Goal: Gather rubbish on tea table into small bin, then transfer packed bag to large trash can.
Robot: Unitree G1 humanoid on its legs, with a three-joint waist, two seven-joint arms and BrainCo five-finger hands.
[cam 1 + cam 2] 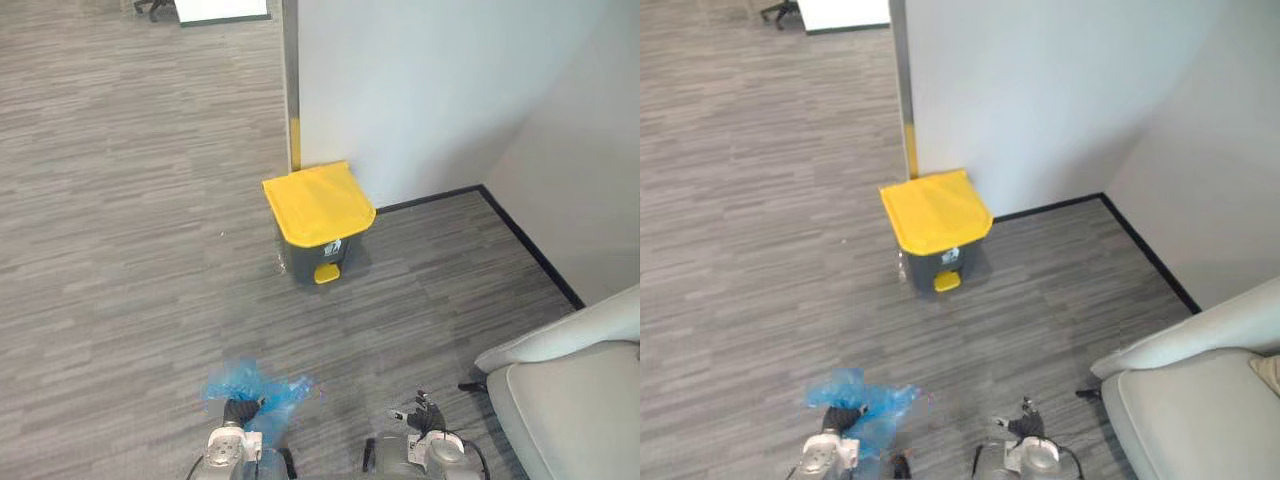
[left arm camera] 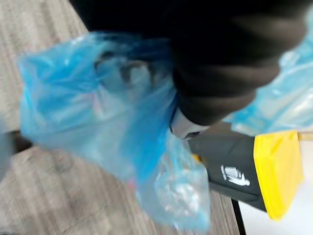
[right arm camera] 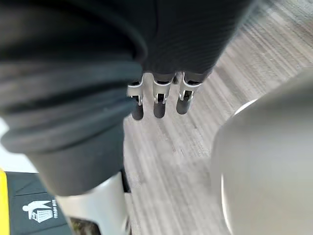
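Left hand (image 1: 240,411) clutches the blue bag (image 1: 232,382), likely light and floppy, best held by its neck; right hand (image 3: 159,103) slack-fingered, empty

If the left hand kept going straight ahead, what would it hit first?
Holding the bag, the left hand points toward the bin; likely that first, over bare floor, though depth is unclear.

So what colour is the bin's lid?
Yellow lid, clearest in the left eye view.
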